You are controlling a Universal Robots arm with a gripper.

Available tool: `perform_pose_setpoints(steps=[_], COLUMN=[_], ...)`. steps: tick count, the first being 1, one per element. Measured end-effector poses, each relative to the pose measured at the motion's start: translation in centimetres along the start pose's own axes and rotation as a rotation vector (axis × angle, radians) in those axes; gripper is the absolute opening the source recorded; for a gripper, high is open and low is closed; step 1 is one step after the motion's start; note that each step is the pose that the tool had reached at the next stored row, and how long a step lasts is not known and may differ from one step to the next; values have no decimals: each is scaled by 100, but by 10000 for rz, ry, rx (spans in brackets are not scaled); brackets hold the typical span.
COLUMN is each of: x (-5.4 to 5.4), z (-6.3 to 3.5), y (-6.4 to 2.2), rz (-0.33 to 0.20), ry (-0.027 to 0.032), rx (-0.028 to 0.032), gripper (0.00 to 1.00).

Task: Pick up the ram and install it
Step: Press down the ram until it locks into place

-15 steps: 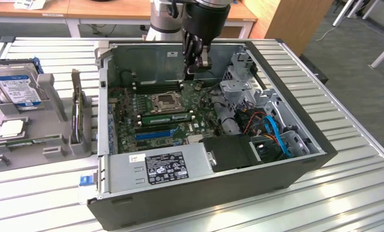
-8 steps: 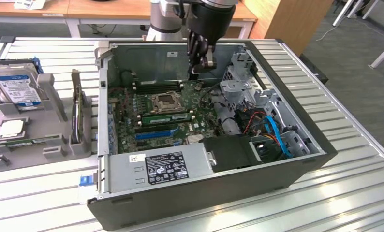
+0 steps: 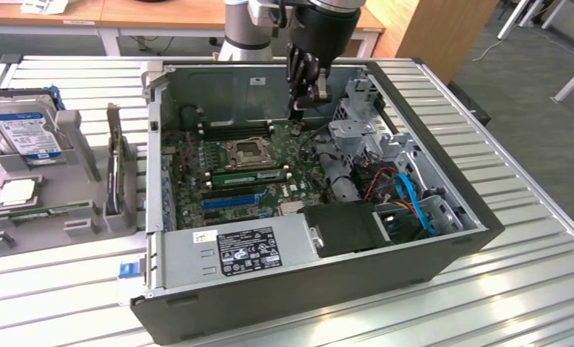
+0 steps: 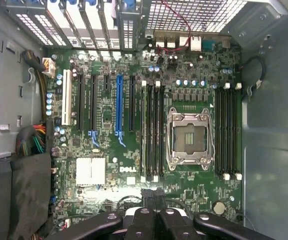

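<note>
The ram (image 3: pixel 252 176) is a long green stick standing in a black memory slot just in front of the processor socket (image 3: pixel 246 152), inside the open computer case (image 3: pixel 460 217). My gripper (image 3: pixel 301 107) hangs high above the motherboard, to the right of the socket and apart from the ram. Its fingers are shut with nothing between them. In the wrist view the shut gripper (image 4: pixel 154 199) looks straight down on the motherboard (image 4: pixel 108 150), with the socket (image 4: pixel 190 137) and black memory slots (image 4: pixel 154 132) on either side of it.
On the exterior view's left, a grey holder (image 3: pixel 75 220) carries a hard drive (image 3: pixel 24 132), a square silver chip (image 3: pixel 17 191) and an upright card (image 3: pixel 118 170). Inside the case are a power supply (image 3: pixel 238 249), a drive cage (image 3: pixel 359 134) and cables (image 3: pixel 413 202).
</note>
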State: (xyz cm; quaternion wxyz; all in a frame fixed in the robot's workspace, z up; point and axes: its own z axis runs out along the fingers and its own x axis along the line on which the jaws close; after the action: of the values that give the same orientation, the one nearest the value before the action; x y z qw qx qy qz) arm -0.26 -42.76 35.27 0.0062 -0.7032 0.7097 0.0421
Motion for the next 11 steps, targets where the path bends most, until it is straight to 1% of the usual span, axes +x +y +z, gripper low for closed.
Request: perform_pose_setpoints(steps=[5,11], x=[0,3], z=[0,33], y=[0,-2], rz=[1,0], ry=[2,1], rx=[0,12], gripper=[10,10])
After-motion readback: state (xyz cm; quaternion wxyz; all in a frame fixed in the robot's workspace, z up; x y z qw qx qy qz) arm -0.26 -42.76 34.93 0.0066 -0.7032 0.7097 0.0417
